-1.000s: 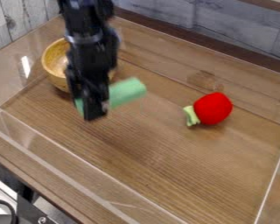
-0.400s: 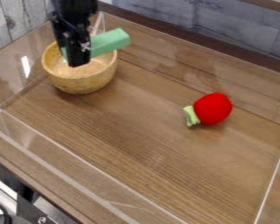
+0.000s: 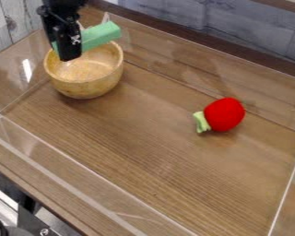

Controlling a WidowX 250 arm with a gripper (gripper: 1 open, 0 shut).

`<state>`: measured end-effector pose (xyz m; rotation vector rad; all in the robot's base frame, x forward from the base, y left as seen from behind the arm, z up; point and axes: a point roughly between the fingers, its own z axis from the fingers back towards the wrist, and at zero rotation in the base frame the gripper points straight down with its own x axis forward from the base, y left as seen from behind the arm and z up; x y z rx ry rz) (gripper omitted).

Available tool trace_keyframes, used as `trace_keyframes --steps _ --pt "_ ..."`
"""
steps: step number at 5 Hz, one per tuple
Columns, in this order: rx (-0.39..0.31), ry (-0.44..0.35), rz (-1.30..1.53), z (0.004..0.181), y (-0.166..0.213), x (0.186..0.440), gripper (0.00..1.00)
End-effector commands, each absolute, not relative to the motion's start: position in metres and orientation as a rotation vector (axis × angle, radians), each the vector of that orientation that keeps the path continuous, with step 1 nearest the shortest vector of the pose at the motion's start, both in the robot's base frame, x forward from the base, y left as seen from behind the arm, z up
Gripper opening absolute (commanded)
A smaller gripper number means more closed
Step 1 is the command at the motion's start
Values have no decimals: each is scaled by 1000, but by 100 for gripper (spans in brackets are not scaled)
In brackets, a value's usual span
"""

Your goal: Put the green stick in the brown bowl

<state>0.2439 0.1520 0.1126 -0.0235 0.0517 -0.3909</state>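
Observation:
The green stick (image 3: 103, 34) is a light-green bar held in the air over the back rim of the brown bowl (image 3: 86, 74), tilted with its free end up to the right. My black gripper (image 3: 69, 48) points down above the bowl's left half and is shut on the stick's left end. The bowl is round, tan wood with a pale inside, and it stands at the back left of the wooden table. Nothing shows inside the bowl.
A red ball-shaped fruit with a small green stem (image 3: 221, 114) lies at the right of the table. Clear low walls (image 3: 137, 217) frame the tabletop. A grey plank wall (image 3: 236, 28) runs behind.
My gripper has carried the green stick up and to the back left, from over the table beside the bowl to above the bowl. The bowl and the red fruit have stayed put.

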Motion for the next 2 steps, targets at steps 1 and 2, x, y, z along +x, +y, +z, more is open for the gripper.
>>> trace_keyframes --steps 1,2 --pt "26 -9 -443 124 172 263 0" --pt "26 -18 -471 120 183 273 0"
